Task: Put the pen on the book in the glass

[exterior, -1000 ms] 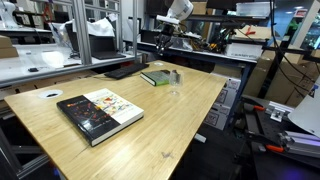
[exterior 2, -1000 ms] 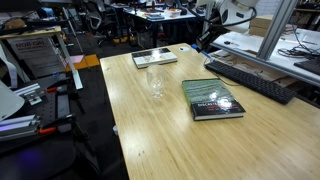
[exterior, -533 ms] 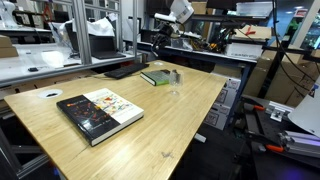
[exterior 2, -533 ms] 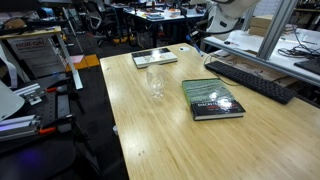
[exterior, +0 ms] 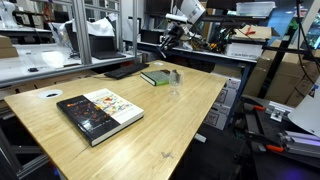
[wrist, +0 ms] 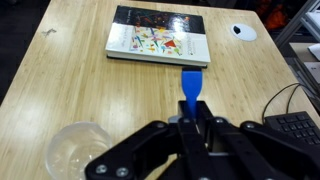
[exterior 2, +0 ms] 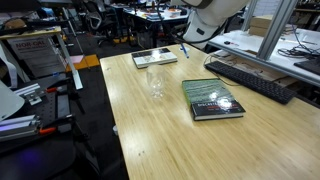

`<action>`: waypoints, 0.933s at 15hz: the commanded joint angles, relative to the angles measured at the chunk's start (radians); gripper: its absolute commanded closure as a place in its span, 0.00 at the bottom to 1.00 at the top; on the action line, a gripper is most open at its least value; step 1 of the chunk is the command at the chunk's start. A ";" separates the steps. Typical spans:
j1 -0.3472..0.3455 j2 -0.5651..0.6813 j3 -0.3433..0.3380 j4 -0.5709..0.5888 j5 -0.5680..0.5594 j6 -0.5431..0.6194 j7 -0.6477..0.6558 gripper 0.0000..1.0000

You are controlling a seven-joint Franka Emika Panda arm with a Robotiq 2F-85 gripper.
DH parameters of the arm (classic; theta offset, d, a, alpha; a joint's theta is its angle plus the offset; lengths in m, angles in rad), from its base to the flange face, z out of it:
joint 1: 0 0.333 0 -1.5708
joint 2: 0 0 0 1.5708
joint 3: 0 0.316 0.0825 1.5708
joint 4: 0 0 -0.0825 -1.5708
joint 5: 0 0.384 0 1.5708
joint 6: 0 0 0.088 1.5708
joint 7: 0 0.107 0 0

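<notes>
My gripper (wrist: 192, 120) is shut on the blue pen (wrist: 189, 88), whose tip sticks out past the fingers. In both exterior views the gripper (exterior: 172, 43) (exterior 2: 186, 44) hangs above the table's far edge. The pen shows below the fingers in an exterior view (exterior 2: 184, 51). The clear glass (exterior: 175, 78) (exterior 2: 156, 84) stands upright and empty next to the green book. In the wrist view the glass (wrist: 78, 152) is at lower left, to the side of the gripper. The green book is out of the wrist view.
A larger book with colourful pictures (exterior: 100, 112) (exterior 2: 213, 98) (wrist: 158, 35) lies on the wooden table (exterior: 190, 120). A black keyboard (exterior 2: 250, 80) sits on the same table. Cables and clutter lie beyond the table's far edge.
The arm has swung sideways along the table's far edge, carrying the gripper nearer the glass and green book. The books and glass have not moved.
</notes>
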 commanded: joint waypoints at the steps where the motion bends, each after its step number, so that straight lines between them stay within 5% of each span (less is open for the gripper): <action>1: 0.021 -0.155 -0.063 -0.249 0.110 0.004 -0.148 0.97; 8: 0.064 -0.272 -0.154 -0.561 0.117 -0.083 -0.413 0.97; 14: 0.063 -0.289 -0.195 -0.660 0.133 -0.132 -0.604 0.97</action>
